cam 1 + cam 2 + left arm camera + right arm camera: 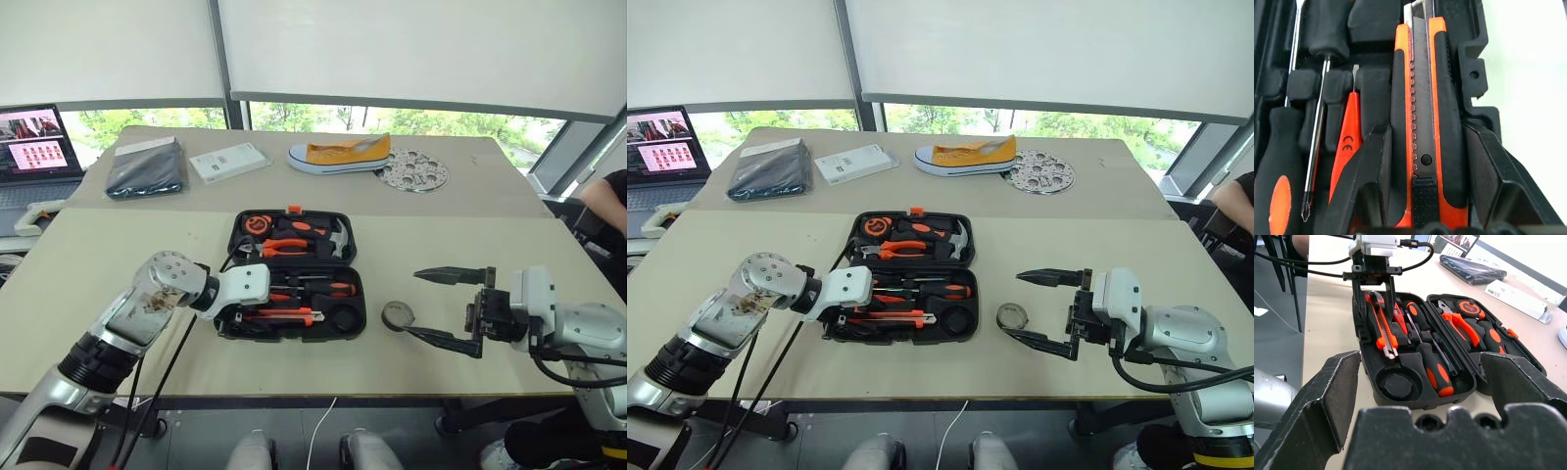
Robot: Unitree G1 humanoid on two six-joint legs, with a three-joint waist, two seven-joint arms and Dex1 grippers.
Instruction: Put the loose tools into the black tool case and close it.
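The black tool case point(363, 304) lies open on the near table, its lid half toward the far side. My left gripper point(1426, 132) reaches into the left end of the near half and is open around the orange-black utility knife point(1422, 98), which lies along its slot. Beside the knife rest the slim orange tester screwdriver point(1347, 142) and two orange-and-black-handled screwdrivers point(1437, 372). The small silver-grey tape roll point(399, 314) lies on the table just right of the case. My right gripper point(411, 304) hangs wide open with its fingertips at the roll, gripping nothing.
Pliers point(284, 247), a hammer and a tape measure point(257, 224) sit in the lid half. On the far table lie a yellow shoe point(338, 154), a round trivet point(413, 169), a white box point(228, 161) and a dark packet point(145, 166). A laptop point(34, 147) stands far left.
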